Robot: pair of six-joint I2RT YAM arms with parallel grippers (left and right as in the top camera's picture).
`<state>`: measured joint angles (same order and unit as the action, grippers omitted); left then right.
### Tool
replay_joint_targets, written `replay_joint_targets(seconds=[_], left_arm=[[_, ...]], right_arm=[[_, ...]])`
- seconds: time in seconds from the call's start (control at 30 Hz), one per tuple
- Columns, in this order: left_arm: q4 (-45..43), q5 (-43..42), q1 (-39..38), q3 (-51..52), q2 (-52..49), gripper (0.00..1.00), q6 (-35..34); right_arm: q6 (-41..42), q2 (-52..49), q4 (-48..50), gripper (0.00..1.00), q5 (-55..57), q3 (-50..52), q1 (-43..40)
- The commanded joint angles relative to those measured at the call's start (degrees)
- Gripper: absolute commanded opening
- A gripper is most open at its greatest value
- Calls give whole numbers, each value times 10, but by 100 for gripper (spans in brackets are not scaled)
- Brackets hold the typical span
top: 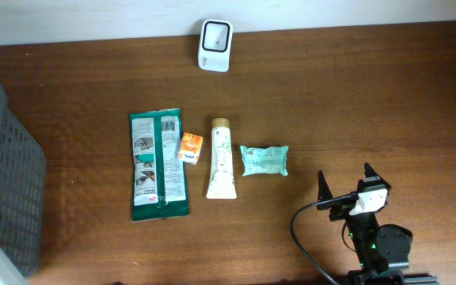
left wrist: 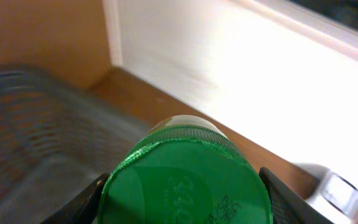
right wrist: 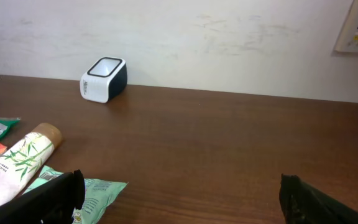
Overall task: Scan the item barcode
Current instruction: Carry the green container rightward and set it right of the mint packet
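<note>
A: Which view is showing the item?

B: Only the left wrist view. There a green-lidded jar [left wrist: 188,180] is filling the lower middle. The left gripper [left wrist: 185,200] is holding it, with its dark fingers [left wrist: 86,202] pressing on both sides of the lid, about half spread.

A: Where is the jar staying?

B: It is sitting in that gripper, close to the camera. A grey mesh basket [left wrist: 36,124] is lying blurred behind it on the left, and a white wall [left wrist: 229,62] is running behind it on the right. The scanner [left wrist: 337,193] is peeking in at the lower right corner. I cannot tell whether the jar is touching the table [top: 355,95].

A: What is the overhead view adding?

B: It is giving the layout. The scanner is standing at the far edge. In the middle a green packet [top: 158,165], a small orange packet [top: 190,147] just beside it, a tube [top: 221,158] and a teal pack [top: 264,160] are lying in a row. The right gripper [top: 345,176] is hovering at the lower right, near the teal pack. Its fingers are standing wide apart with nothing between them.

A: And the right wrist view?

B: It is looking low across the table, showing the scanner's slanted window and the tube's leaf print.

A: How is the jar looking?

B: The lid is round and bright green with a ribbed rim. The darker marks on top are being cut off by the frame, so I cannot read them. A pale clear shoulder is showing beyond the lid.
</note>
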<state>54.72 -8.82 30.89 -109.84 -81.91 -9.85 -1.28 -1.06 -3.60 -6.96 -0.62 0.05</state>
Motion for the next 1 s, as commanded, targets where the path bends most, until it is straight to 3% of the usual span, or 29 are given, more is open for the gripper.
replay_joint_targets(seconds=[0.0, 0.1, 0.27, 0.47, 0.73, 0.97], left_arm=[[16, -19, -126, -9, 6, 43, 1], [41, -19, -257, -8, -30, 44, 1], [47, -19, -410, -8, -132, 44, 1], [11, -19, -518, -8, -246, 45, 1], [-106, 3, -644, -8, -375, 44, 2], [-150, 3, -725, -8, -436, 46, 2]], right_arm=[[2, 2, -3, 98, -5, 3, 3], [2, 2, -3, 98, -5, 3, 3], [2, 2, -3, 98, -5, 3, 3], [2, 2, -3, 98, -5, 3, 3], [2, 2, -3, 98, -5, 3, 3], [2, 2, -3, 98, -5, 3, 3]])
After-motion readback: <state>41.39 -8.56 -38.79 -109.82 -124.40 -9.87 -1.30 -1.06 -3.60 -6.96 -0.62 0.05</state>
